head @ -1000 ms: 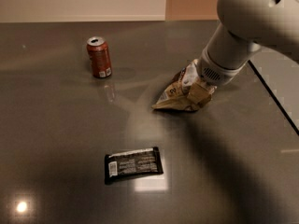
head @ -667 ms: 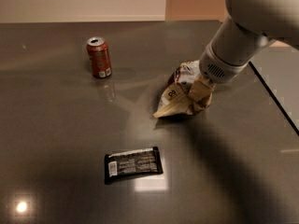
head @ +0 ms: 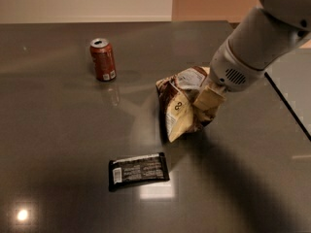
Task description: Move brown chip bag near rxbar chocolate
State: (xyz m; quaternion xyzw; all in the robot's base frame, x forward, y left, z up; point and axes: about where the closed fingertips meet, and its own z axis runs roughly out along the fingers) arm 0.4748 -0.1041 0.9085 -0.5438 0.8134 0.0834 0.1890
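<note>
**Brown chip bag [head: 177, 111] of wrinkly cream-and-dark foil in the pincer [head: 203, 103], short of the flat black rxbar chocolate [head: 139, 171]**

The pincer, at the end of a pale grey arm reaching in from the upper right, is closed on the right-hand side of the brown chip bag. One cream-coloured finger [head: 210, 101] shows pressed against the foil, and the other is hidden behind it. The bag stands tipped on end with its white label panel facing the camera. Its lower corner is at or just above the dark glossy surface [head: 58, 130]; I cannot tell whether it touches. So the grasp looks done, and the placing is not.

What is left, as I judge it, is the last stretch and the release. The rxbar chocolate, a small rectangular wrapper with white text and a white barcode patch at its left end, lies flat nearer the camera and left of the bag. It is near the bag but apart from it, with bare surface between them. The bag wants setting down just beside the wrapper, not on it. The red cylindrical soda can [head: 103, 59] stands upright well apart at the back left, out of the way
</note>
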